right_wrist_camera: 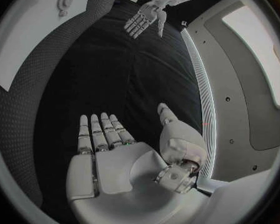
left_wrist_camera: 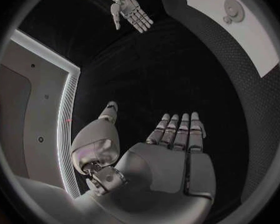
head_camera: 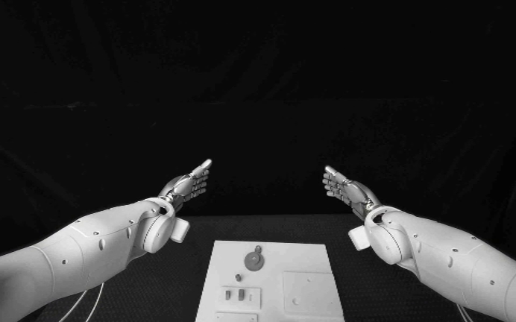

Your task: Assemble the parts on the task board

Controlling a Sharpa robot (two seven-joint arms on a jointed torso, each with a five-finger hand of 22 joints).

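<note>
The board (head_camera: 269,281), with a round part (head_camera: 255,260) seated, is left unobstructed: both hands, left (head_camera: 186,185) and right (head_camera: 346,188), are held beyond it, released, fingers extended, nothing grasped.

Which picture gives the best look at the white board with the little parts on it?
The head view: the board lies flat below the camera between the two arms, with its round part and small slots showing. Each wrist view catches just a bent corner of it at the rim.

Behind the black table (head_camera: 161,292) everything sat in darkness, a black backdrop (head_camera: 258,76) swallowing the room, with faint folds barely catching light.
</note>
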